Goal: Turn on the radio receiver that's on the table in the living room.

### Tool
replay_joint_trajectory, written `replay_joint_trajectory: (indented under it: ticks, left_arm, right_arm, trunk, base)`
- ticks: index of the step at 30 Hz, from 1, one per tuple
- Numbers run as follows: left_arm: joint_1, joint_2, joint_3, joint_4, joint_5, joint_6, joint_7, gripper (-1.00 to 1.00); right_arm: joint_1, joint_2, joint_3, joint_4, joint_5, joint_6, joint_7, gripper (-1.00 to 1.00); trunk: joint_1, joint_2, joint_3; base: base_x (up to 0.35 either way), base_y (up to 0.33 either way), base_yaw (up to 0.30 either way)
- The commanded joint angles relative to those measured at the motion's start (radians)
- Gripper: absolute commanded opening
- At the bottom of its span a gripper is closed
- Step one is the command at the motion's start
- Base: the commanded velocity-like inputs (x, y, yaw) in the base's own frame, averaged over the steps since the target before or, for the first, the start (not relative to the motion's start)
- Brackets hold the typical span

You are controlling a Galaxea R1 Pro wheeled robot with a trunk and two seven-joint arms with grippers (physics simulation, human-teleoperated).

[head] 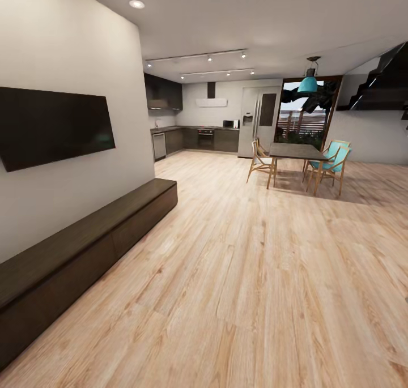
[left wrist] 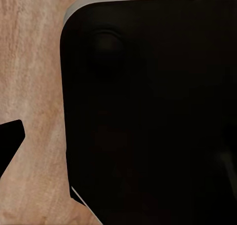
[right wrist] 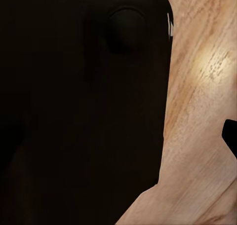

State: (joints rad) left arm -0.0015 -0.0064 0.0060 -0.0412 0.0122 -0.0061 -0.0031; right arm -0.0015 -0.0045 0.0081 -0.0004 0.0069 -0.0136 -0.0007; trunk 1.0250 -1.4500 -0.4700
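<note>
In each wrist view a small black finger tip is seen at the frame's edge, the left gripper (left wrist: 10,141) and the right gripper (right wrist: 231,136); whether either is open or closed cannot be told. A large rounded black body (left wrist: 148,111) with a pale edge is shown over light wood floor (right wrist: 197,87). The wider room is given by the head view alone: grained plank flooring (head: 255,274), a long dark low bench (head: 85,246) under a wall-mounted television (head: 54,124), a dark dining table (head: 297,150) with wooden chairs, and a dark kitchen (head: 198,136) behind. The radio is not seen from here.
</note>
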Motion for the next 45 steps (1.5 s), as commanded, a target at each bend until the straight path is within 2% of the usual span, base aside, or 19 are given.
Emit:
replay_joint_trajectory:
  ticks: [1,17,24,45]
  left_arm:
    - [0.0,0.0,0.0,0.0,0.0,0.0,0.0,1.0]
    - [0.0,0.0,-0.001,-0.002,0.0,0.0,0.0,1.0]
    - [0.0,0.0,-0.001,-0.002,0.0,0.0,0.0,1.0]
    - [0.0,0.0,-0.001,-0.002,0.0,-0.001,-0.002,1.0]
  right_arm:
    - [0.0,0.0,0.0,0.0,-0.001,0.0,0.0,1.0]
    - [0.0,0.0,-0.002,0.0,-0.002,-0.005,-0.002,1.0]
    - [0.0,0.0,-0.001,0.0,-0.001,-0.03,-0.001,1.0]
    - [0.0,0.0,0.0,0.0,-0.001,-0.034,-0.001,1.0]
  trunk:
    - [0.0,0.0,0.0]
    - [0.0,0.0,0.0]
    - [0.0,0.0,0.0]
    - [0.0,0.0,0.0]
  base:
    - [0.0,0.0,0.0]
    - [0.0,0.0,-0.012]
    - [0.0,0.0,-0.206]
    - [0.0,0.0,-0.242]
